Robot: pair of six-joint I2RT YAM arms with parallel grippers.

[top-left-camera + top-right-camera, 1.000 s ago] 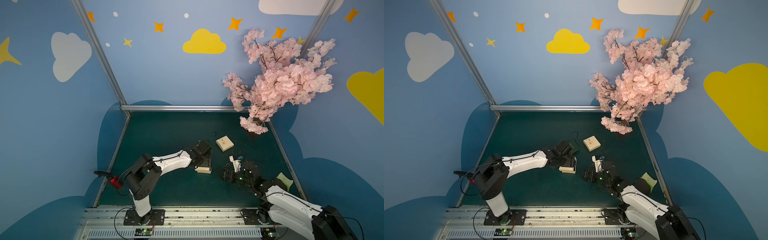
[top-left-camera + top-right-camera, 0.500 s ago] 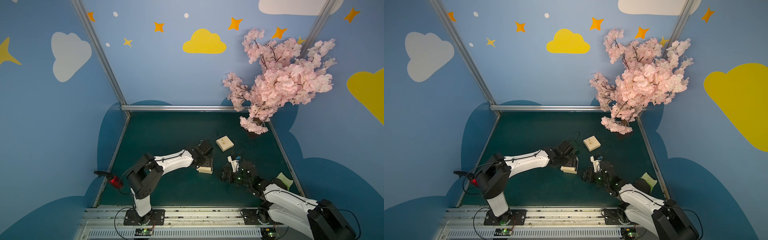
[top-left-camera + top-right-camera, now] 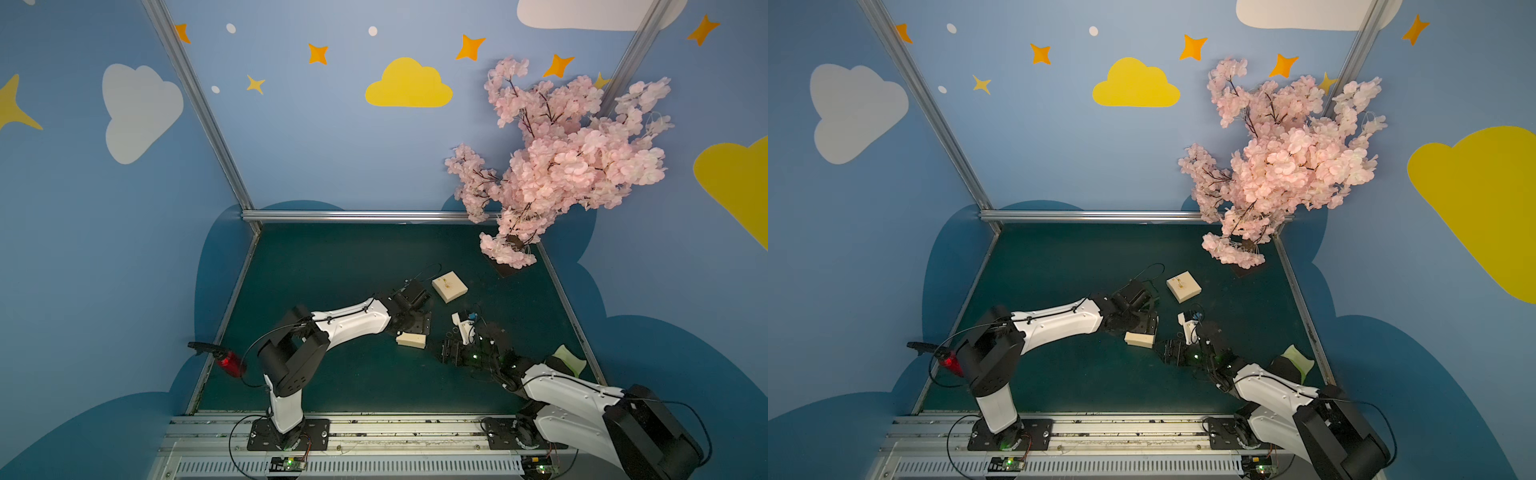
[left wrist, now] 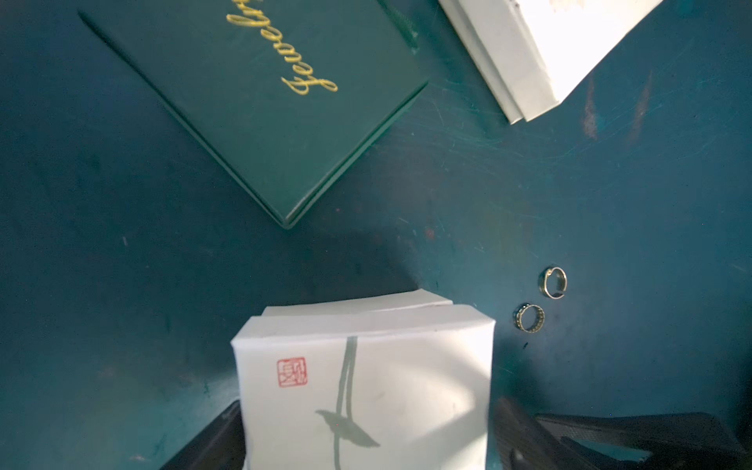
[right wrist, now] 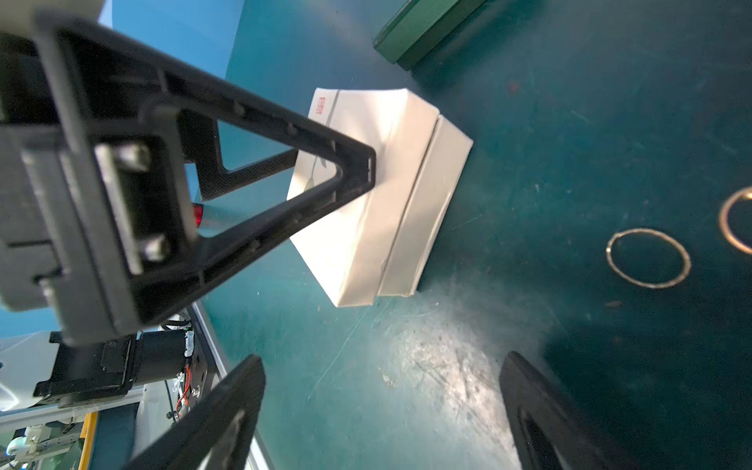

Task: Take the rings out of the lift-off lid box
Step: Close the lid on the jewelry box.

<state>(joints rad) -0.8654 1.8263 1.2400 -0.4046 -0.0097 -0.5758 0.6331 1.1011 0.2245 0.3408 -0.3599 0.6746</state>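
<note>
Both top views high, looking down at whole table [image 3: 332, 270], wrist views close, sharing white box [image 4: 366, 386]

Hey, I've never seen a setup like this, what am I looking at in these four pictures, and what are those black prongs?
You see two robot arms standing at the edge of a green table. Two pictures come from a camera pair high above and show nearly the same whole scene. The other two come from a camera on each arm's wrist, looking past its claw; the black prongs are claw fingers. On the table lie a white box, a second pale box, a dark green box with gold lettering and two small rings, lying loose. The pink blossom tree is decoration. The left claw straddles the white box; whether it grips it, I cannot tell. The right claw is open and empty.
</note>
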